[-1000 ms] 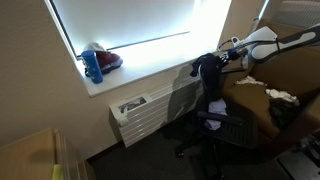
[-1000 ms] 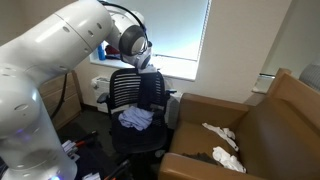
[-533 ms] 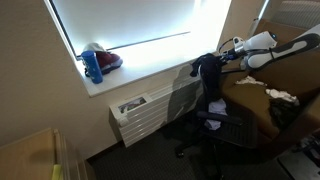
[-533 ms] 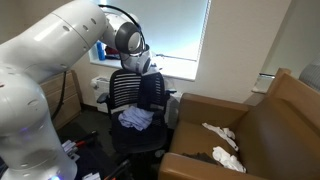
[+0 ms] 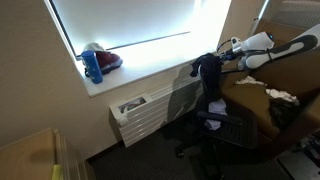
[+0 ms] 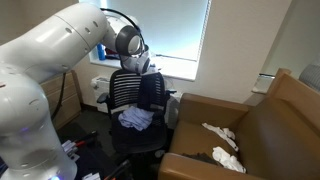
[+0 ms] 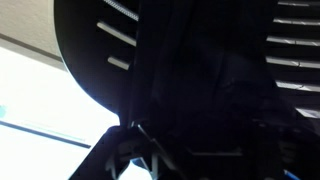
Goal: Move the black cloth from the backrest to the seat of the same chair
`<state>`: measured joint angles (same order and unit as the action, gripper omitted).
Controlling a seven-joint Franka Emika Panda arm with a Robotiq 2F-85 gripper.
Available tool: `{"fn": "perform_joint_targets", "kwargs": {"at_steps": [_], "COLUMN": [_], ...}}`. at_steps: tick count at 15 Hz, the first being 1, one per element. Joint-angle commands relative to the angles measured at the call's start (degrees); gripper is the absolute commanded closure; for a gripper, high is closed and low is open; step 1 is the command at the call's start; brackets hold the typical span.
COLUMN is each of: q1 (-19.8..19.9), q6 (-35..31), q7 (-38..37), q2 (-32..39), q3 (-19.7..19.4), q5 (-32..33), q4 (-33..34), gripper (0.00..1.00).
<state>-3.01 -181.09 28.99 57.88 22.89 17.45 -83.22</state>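
The black cloth (image 6: 153,93) hangs over the top of the office chair's slatted backrest (image 6: 122,90); it also shows in an exterior view (image 5: 208,72). My gripper (image 6: 139,66) is right at the backrest's top edge, above the cloth, and shows in an exterior view (image 5: 226,58) too. The wrist view is almost filled by the dark cloth (image 7: 200,70) against the backrest slats (image 7: 115,35). One finger's linkage (image 7: 135,150) shows at the bottom. The jaws are lost in the dark. A pale cloth (image 6: 135,119) lies on the seat (image 6: 140,135).
A brown sofa (image 6: 260,130) with white cloths (image 6: 220,132) stands beside the chair. Behind the chair are a bright window, a sill with a blue bottle (image 5: 93,66) and a wall heater (image 5: 140,110).
My gripper has moved level a little towards the top of the backrest and the cloth. The cloth and the chair have not moved.
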Motion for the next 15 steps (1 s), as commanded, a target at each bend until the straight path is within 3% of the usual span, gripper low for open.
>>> {"fn": "perform_joint_targets", "kwargs": {"at_steps": [1,7,9,10,11,12,15], "q1": [1.8,0.6,0.4,-0.4,-0.7,-1.0,0.1], "q6": [12.5,34.8,43.4,47.7,42.4,45.4,31.8], "q7": [-3.4,-6.9,-6.9,-8.0,-5.6,-6.2,-1.9], "q2": [-7.2,-18.4,-21.4,-22.5,-18.7,-20.0,-18.5], "q3": [-1.1,-6.0,-6.6,-7.3,-7.4,-7.8,-4.7], "q5": [-1.4,-5.9,-8.2,-9.0,-8.8,-9.3,-13.2], "q4": [-4.1,-6.9,-7.3,-6.8,-3.8,-4.0,-5.8], "gripper": [0.60,0.99,1.00,0.74,0.99,0.69,0.47]}}
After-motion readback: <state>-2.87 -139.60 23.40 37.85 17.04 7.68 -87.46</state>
